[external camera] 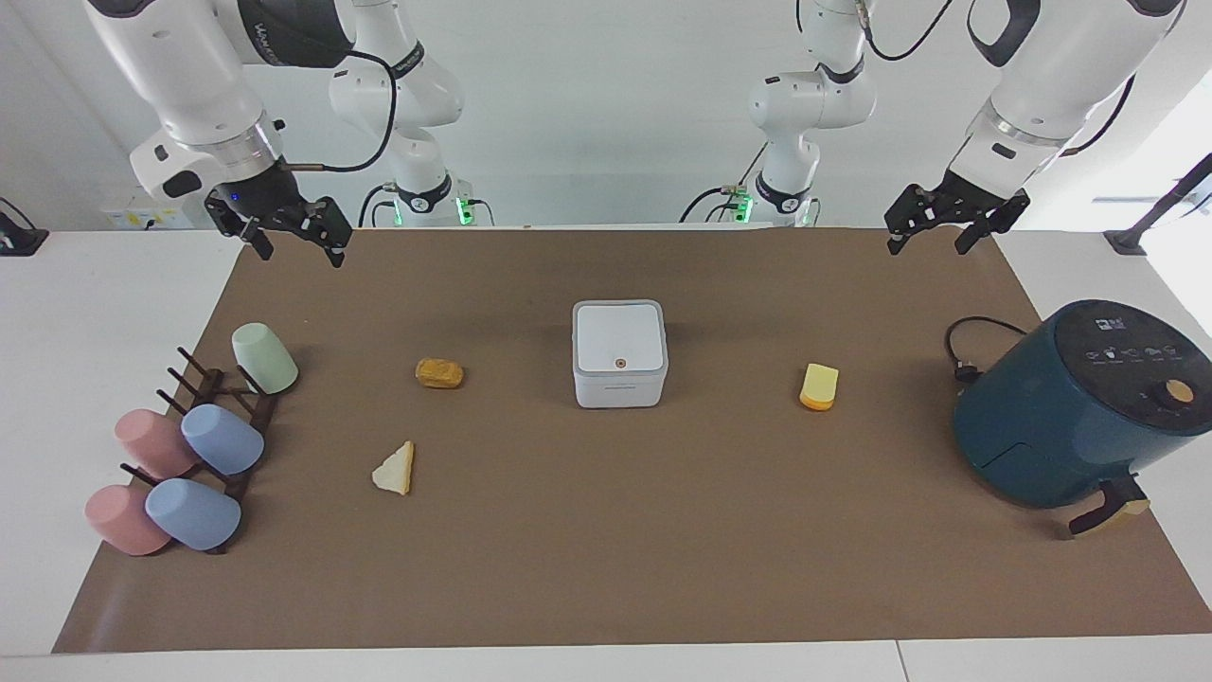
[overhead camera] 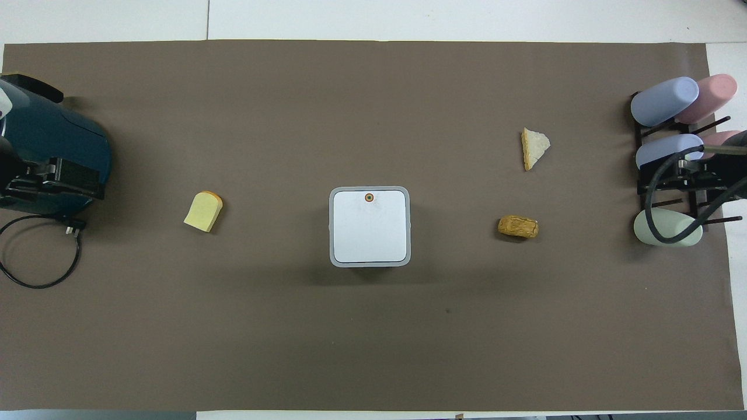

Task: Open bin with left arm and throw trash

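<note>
I see the bin (external camera: 619,353) lid shut, three scraps around it on the mat (external camera: 606,568); left gripper (external camera: 950,225) and right gripper (external camera: 284,232) hang open, empty, over the mat's left and right ends.

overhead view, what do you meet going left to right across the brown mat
dark teal air fryer → yellow block with an orange edge → small white square bin, lid shut → golden-brown fried lump → pale triangular bread wedge → dark rack of pastel cups
</note>
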Robot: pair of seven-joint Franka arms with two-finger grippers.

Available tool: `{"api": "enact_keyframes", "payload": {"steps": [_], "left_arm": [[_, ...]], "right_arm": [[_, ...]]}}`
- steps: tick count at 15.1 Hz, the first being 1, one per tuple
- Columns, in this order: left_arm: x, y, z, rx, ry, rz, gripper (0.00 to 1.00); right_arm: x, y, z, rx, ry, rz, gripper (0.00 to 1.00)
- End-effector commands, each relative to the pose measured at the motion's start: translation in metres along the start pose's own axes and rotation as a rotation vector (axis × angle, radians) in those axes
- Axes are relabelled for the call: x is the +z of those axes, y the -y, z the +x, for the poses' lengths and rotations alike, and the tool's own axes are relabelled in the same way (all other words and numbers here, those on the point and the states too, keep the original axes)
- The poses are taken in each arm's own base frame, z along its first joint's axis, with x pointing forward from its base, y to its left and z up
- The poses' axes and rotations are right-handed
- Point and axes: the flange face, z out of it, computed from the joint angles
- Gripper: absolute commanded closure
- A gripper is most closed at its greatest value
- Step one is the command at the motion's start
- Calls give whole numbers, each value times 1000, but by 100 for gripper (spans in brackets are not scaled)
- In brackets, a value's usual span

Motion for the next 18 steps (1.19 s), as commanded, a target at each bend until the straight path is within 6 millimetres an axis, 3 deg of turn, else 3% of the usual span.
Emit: {"api": "enact_keyframes", "payload": {"steps": [1, 10, 13, 18], "left_arm": [[1, -1, -1, 11, -5, 18, 0], [5, -10, -5, 6, 7, 21, 0], [7, -49, 2, -31, -73, 11, 0], [42, -157, 20, -15, -143, -34, 0]], "right_arm": [[1, -5, -3, -11, -17, -14, 0], [5, -4, -5, -17, -24, -13, 0], [5, -3, -5, -20, -23, -13, 0], [5, -3, -6, -23, -20, -14, 0]]}}
